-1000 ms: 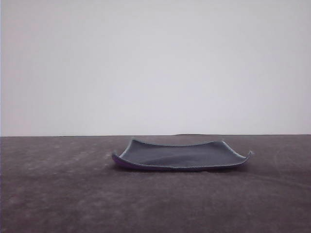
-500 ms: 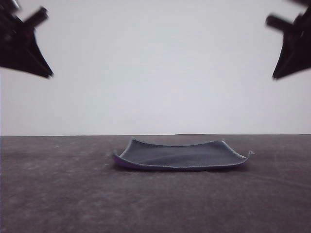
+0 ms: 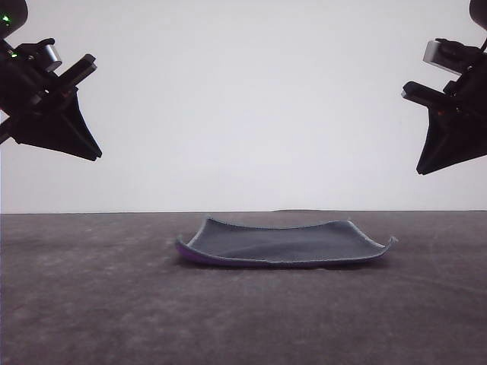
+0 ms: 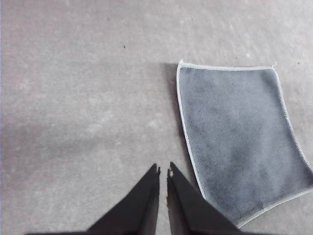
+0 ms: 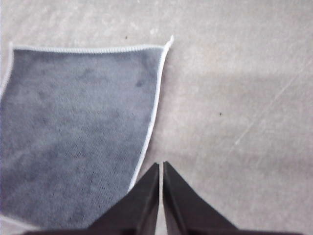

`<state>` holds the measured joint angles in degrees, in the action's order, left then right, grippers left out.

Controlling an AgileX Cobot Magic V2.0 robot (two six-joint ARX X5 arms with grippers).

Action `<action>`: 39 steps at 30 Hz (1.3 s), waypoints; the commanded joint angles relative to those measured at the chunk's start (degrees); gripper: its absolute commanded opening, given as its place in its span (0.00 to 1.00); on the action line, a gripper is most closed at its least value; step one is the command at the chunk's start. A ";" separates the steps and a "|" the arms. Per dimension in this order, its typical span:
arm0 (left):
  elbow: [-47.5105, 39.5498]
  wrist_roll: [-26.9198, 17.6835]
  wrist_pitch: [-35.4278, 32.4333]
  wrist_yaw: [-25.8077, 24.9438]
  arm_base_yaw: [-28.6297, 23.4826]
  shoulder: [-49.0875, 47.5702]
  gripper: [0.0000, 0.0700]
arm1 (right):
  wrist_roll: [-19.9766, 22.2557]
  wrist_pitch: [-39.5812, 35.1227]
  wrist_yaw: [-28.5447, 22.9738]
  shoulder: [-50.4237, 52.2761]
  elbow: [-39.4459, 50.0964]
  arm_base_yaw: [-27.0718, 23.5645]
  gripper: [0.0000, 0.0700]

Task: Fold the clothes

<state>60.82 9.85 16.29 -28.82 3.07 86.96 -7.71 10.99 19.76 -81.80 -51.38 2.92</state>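
The clothes (image 3: 283,245) are one small rectangular cloth lying flat on the dark table, grey face up, a sliver of purple at its left edge and the corners curled up. From the left wrist the cloth (image 4: 239,137) shows its pale stitched edge; from the right wrist the cloth (image 5: 73,132) does too. My left gripper (image 3: 93,154) hangs high at the left, well above and clear of the cloth. In its own view the left gripper (image 4: 163,171) is shut and empty. High at the right, my right gripper (image 3: 421,170) hangs the same way; the right gripper (image 5: 161,165) is shut with nothing in it.
The grey-brown table (image 3: 91,304) stretches wide around the cloth, with a plain white wall (image 3: 243,106) behind. A thin pale scratch (image 5: 266,115) marks the table surface beside the cloth.
Both arms have come into the front view from the upper corners and moved down and inward. The cloth has not moved.
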 commanded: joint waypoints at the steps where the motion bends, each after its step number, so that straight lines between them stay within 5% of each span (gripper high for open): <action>1: 1.18 -0.85 -0.49 -0.89 0.11 0.79 0.06 | 0.72 -0.90 0.91 -0.57 -1.13 -0.09 0.10; 3: 1.18 -0.79 -0.44 -1.92 0.11 0.79 0.17 | 0.69 -1.16 1.79 -0.57 -1.13 -0.09 0.35; 4: 1.18 -0.79 -0.44 -2.43 0.14 0.79 0.32 | 0.68 -1.15 1.83 -0.57 -1.13 -0.09 0.56; 6: 1.18 -0.70 -0.44 -3.58 0.26 0.79 0.57 | 0.71 -1.31 1.91 -0.57 -1.13 -0.07 0.80; 14: 1.18 -0.52 0.69 -6.27 2.17 1.21 0.62 | 0.87 -1.99 2.35 -0.60 -1.13 0.00 0.81; 21: 4.02 3.78 -5.64 -8.58 3.78 8.55 0.61 | -1.55 -8.21 4.77 -4.44 -3.15 -0.21 0.81; 39: 40.03 4.59 3.14 -11.93 7.31 42.24 0.61 | -5.47 -1.93 15.24 -36.01 -31.35 -0.28 0.81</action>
<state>98.81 14.43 19.44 -40.45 10.18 127.12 -12.16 9.20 34.64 -115.97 -81.12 2.61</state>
